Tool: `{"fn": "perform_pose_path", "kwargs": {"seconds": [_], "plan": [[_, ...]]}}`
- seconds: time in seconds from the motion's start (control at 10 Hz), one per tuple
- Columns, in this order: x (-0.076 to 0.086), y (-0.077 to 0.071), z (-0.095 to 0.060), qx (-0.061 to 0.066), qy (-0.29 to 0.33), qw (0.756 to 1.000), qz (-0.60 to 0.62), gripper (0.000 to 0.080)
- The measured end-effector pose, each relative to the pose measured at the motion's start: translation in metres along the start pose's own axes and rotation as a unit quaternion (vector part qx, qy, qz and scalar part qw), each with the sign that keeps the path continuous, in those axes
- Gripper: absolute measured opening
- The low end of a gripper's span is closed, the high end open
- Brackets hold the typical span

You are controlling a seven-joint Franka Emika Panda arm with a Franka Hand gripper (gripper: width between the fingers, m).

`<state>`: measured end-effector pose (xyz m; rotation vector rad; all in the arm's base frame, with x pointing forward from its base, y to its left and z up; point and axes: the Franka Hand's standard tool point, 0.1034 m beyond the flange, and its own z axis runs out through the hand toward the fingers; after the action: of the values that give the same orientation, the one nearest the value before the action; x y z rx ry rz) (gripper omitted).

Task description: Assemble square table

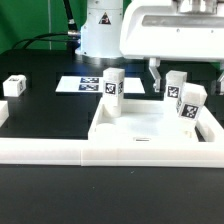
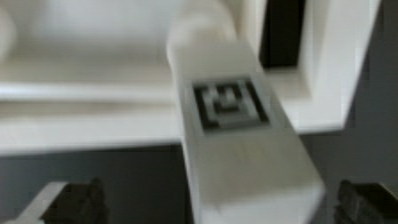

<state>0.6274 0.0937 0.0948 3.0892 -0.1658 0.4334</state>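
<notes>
The white square tabletop (image 1: pixel 140 128) with its raised rim lies in the middle of the black table. A tagged white leg (image 1: pixel 113 88) stands at its far corner on the exterior view's left. Another leg (image 1: pixel 190 104) stands at the exterior view's right. A third leg (image 1: pixel 177 85) stands under my gripper (image 1: pixel 171 78). In the wrist view this leg (image 2: pixel 246 150) rises between my fingers (image 2: pixel 71 204), with a gap on each side. My gripper (image 2: pixel 217 206) is open around it. The tabletop's rim (image 2: pixel 107 110) shows behind. A fourth leg (image 1: pixel 14 86) lies loose at the far left.
The long white border rail (image 1: pixel 90 152) runs along the front, with a white end piece (image 1: pixel 3 112) at the left edge. The marker board (image 1: pixel 86 85) lies flat behind the tabletop. The robot base (image 1: pixel 100 30) stands at the back.
</notes>
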Motion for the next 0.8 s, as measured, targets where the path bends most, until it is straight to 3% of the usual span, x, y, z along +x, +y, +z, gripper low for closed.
{"fn": "perform_pose_path", "kwargs": {"seconds": [0.1,0.4,0.5,0.6,0.7,0.8], "plan": [[0.009,0.004,0.001,0.000,-0.012,1.000,0.005,0.0649],[0.006,0.015,0.005,0.000,-0.115,0.993,0.024,0.0649],[-0.001,0.019,0.004,-0.002,-0.156,0.987,0.027,0.0649],[-0.001,0.019,0.007,-0.005,-0.162,0.986,0.039,0.0649],[-0.017,0.010,0.017,-0.004,-0.155,0.987,0.039,0.0649],[-0.021,0.011,0.018,-0.005,-0.162,0.986,0.042,0.0649]]}}
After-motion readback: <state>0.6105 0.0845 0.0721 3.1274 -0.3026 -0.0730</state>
